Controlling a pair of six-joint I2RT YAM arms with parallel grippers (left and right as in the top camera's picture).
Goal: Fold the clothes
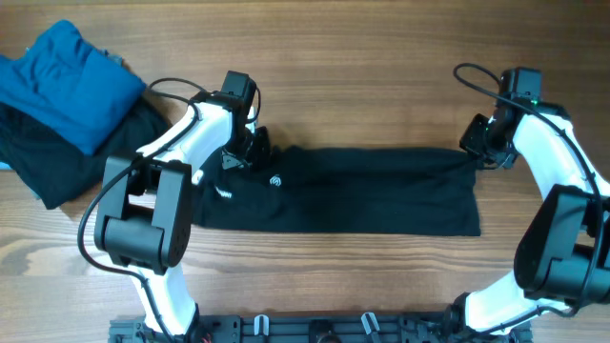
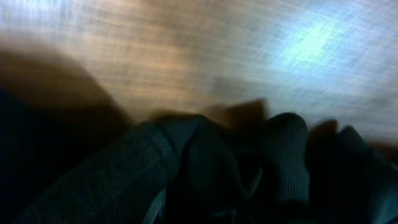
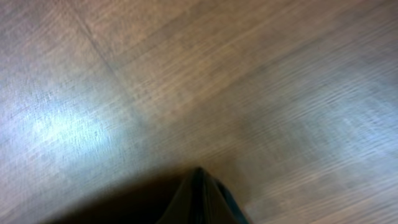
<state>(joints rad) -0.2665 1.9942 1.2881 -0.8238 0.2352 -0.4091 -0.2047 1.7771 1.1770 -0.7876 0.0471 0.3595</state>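
Black clothes (image 1: 381, 195), white logo (image 1: 274, 180), blue garment (image 1: 67, 76)

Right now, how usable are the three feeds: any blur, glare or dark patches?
Overhead: sharp and evenly lit, though the black garment shows little fold detail; its white logo is crisp. Left wrist: dark and blurred, bluish glare on the table, the garment filling the bottom. Right wrist: blurred, a pale glare patch at left, only a dark sliver at the bottom edge.
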